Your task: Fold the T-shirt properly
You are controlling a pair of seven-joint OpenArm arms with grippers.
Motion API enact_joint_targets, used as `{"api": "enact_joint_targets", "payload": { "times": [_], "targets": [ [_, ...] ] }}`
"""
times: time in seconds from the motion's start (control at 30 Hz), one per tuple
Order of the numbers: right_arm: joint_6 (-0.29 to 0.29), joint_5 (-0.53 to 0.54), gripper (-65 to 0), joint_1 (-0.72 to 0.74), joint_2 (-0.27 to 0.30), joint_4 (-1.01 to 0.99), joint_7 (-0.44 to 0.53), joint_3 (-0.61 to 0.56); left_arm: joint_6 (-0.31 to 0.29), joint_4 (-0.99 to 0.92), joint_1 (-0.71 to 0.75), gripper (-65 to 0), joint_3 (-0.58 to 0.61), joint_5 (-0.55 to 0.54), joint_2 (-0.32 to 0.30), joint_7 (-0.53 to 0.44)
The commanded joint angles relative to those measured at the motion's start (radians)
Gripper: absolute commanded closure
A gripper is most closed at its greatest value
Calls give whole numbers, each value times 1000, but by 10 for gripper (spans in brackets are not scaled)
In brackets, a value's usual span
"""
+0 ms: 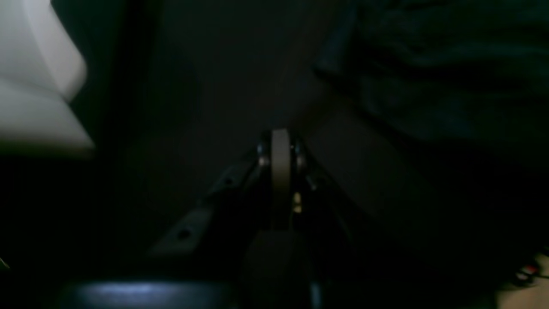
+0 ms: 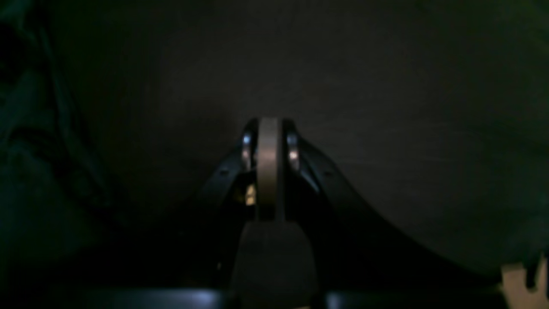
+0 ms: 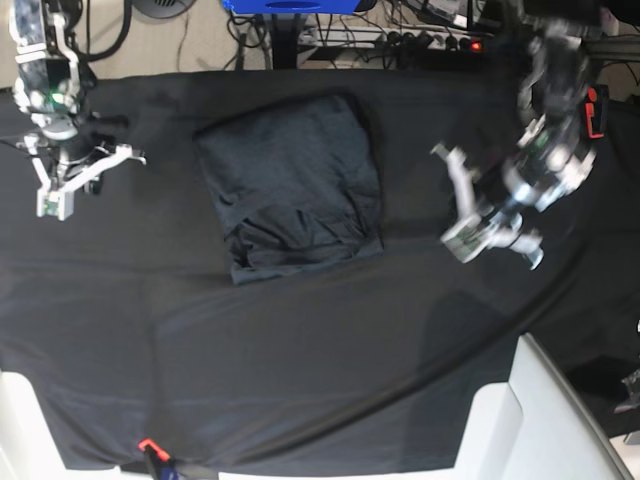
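Note:
The dark slate-grey T-shirt (image 3: 290, 185) lies folded into a rough rectangle on the black tablecloth (image 3: 300, 350), back of centre, with rumpled layers at its near edge. My left gripper (image 3: 461, 243) hovers to its right, clear of the cloth, fingers pressed together with nothing between them (image 1: 281, 141). A bunched edge of the T-shirt (image 1: 450, 64) shows at the upper right of the left wrist view. My right gripper (image 3: 48, 207) sits far to the shirt's left, also shut and empty (image 2: 268, 128). In the right wrist view, folds of the T-shirt (image 2: 34, 128) are dimly visible at the left.
White furniture (image 3: 540, 410) juts in at the front right corner, and more of it (image 3: 20, 420) at the front left. Cables and a power strip (image 3: 430, 40) run behind the table. A red clip (image 3: 148, 446) sits on the front edge.

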Motion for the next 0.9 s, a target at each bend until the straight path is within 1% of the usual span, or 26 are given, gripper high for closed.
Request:
{"api": "enact_joint_targets", "payload": {
  "times": [0.0, 0.1, 0.17, 0.27, 0.37, 0.4, 0.5, 0.57, 0.63, 0.67, 0.73, 0.8, 0.87],
  "targets": [
    [-3, -7, -27, -33, 17, 32, 17, 20, -6, 31, 38, 0, -35, -34, -7, -34],
    [-2, -7, -27, -130, 19, 101, 14, 56, -6, 36, 181, 0, -116, -123, -7, -103],
    [-2, -9, -27, -207, 20, 136, 14, 64, -6, 33, 273, 0, -133, -162, -7, -159],
    [-2, -9, -27, -303, 48, 153, 14, 53, -6, 10, 375, 0, -133, -165, -5, -228],
    [-2, -9, -29, -366, 57, 145, 9, 43, -6, -61, 435, 0, -139, -165, 25, -293],
    [-2, -9, -29, -388, 57, 145, -6, 44, -6, -92, 452, 0, -139, -163, 36, -316],
    [0, -9, -29, -420, 58, 136, -72, 41, -6, -204, 489, 0, -110, -163, 42, -385],
    [0, -9, -29, -411, 58, 59, -111, 3, -6, -343, 487, 0, -47, -163, 36, -454],
    [0, -9, -29, -357, 72, -80, -120, -74, -6, -538, 445, 0, 23, -163, 36, -555],
    [0, -9, -27, -329, 78, -168, -120, -126, 12, -662, 414, 0, 60, -163, 36, -620],
    [0, -9, -27, -267, 81, -336, -115, -249, 55, -926, 325, 0, 165, -163, 36, -752],
    [-2, -9, -27, -199, 75, -504, -112, -362, 96, -1222, 207, 0, 289, -163, 36, -884],
    [-3, -9, -29, -121, 42, -673, -92, -459, 115, -1488, 81, 0, 416, -163, 42, -968]
  ]
}}
